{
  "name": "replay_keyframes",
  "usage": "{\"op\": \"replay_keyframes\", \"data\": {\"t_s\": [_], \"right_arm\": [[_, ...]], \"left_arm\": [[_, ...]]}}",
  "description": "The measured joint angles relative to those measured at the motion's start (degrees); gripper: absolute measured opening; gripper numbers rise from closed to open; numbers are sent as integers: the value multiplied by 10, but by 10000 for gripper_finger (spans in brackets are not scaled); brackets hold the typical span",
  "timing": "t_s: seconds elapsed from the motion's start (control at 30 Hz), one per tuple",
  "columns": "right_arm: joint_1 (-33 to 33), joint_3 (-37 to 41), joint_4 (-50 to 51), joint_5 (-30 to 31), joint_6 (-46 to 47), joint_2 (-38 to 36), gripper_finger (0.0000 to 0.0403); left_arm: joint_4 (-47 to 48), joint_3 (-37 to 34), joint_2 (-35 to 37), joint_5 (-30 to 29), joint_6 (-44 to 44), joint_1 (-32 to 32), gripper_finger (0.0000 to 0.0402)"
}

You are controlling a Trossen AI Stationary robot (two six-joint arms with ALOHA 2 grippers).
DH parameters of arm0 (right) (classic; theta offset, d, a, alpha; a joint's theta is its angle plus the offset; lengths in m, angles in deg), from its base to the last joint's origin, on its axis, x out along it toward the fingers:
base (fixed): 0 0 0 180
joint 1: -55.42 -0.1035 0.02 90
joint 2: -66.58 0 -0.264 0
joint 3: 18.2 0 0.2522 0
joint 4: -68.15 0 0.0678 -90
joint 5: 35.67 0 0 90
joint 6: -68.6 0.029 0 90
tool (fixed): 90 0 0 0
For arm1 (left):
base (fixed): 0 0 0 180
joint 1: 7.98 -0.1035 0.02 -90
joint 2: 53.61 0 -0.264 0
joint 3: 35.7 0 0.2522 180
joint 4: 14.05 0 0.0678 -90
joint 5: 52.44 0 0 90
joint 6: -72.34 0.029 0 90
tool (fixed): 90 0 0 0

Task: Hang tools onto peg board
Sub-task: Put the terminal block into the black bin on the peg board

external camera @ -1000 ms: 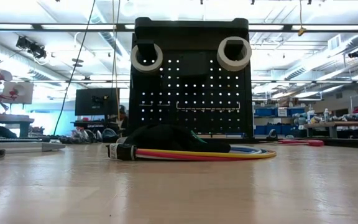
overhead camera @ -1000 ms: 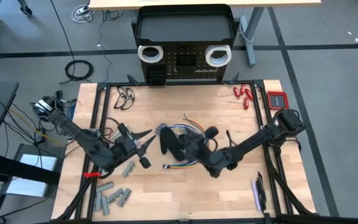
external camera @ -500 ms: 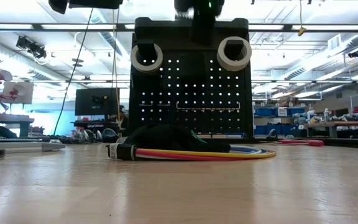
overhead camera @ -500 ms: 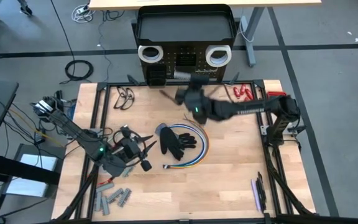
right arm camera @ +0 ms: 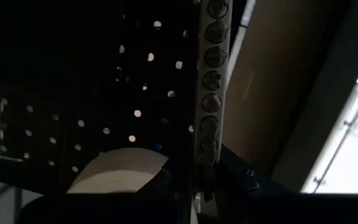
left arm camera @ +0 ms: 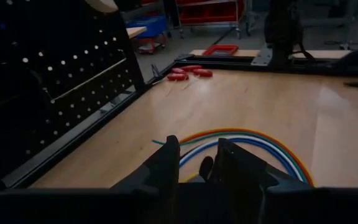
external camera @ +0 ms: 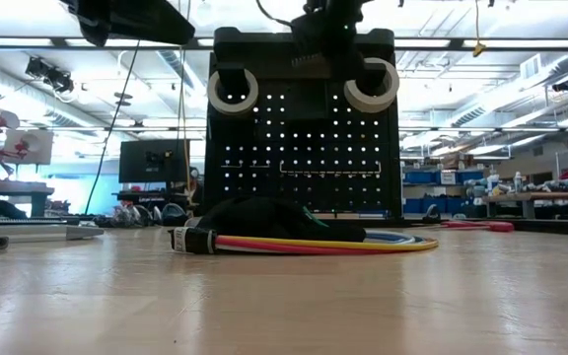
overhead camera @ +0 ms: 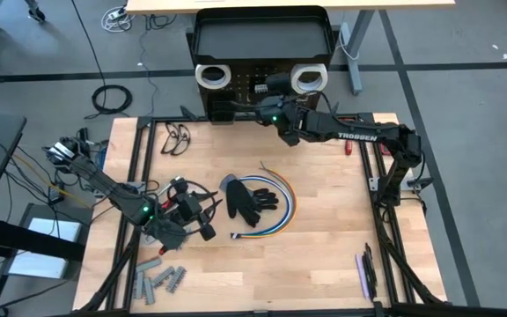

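Note:
The peg board (overhead camera: 236, 92) stands upright at the table's far edge, with a white tape roll (overhead camera: 211, 77) on its left and another (overhead camera: 308, 79) on its right. My right gripper (overhead camera: 267, 112) is high up in front of the board's face (external camera: 304, 148), shut on a silver-grey flat bar (right arm camera: 211, 93) with a row of round holes. My left gripper (overhead camera: 211, 211) hangs over the table's left half, beside a black glove (overhead camera: 249, 201). Its fingers (left arm camera: 166, 165) are open with a gap between them. My right gripper pinches the flat bar's near end (right arm camera: 205, 163) between its two fingers (right arm camera: 232, 168). The bar runs straight out past the fingertips, along the board's face. It is lifted clear of the table. Whether it touches the board I cannot tell.
A loop of coloured cable (overhead camera: 280, 207) lies around the glove at mid-table. Red-handled tools (overhead camera: 343, 134) lie at the far right, grey metal pieces (overhead camera: 158, 280) at the near left, and a purple-handled tool (overhead camera: 363, 275) at the near right. A dark wire tool (overhead camera: 177, 138) lies far left.
My right gripper has swung up from mid-table near the glove toward the far edge, rolling as it went. It has carried the bar to the peg board's face. My left gripper has sunk a little and tipped downward, staying beside the glove.

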Motion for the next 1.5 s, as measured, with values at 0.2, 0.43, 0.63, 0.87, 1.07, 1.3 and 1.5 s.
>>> {"op": "replay_keyframes", "data": {"t_s": [0.2,0.43,0.63,0.87,1.07,1.3,1.5], "right_arm": [[27,0,19,-35,-22,0,60],[51,0,28,-73,-28,0,62],[54,0,27,-87,-23,1,90],[50,0,26,-83,17,1,149],[9,1,27,-84,72,-32,181],[-69,0,138,-125,258,-97,187],[-132,0,284,-297,557,-131,188]], "left_arm": [[3,0,0,24,2,-15,117],[1,0,0,29,19,-19,117],[0,0,0,30,15,-18,117],[0,6,0,49,10,-18,117],[119,56,13,100,-17,-17,118],[367,114,16,197,-166,-17,123],[511,114,9,338,-326,-17,142]]}}
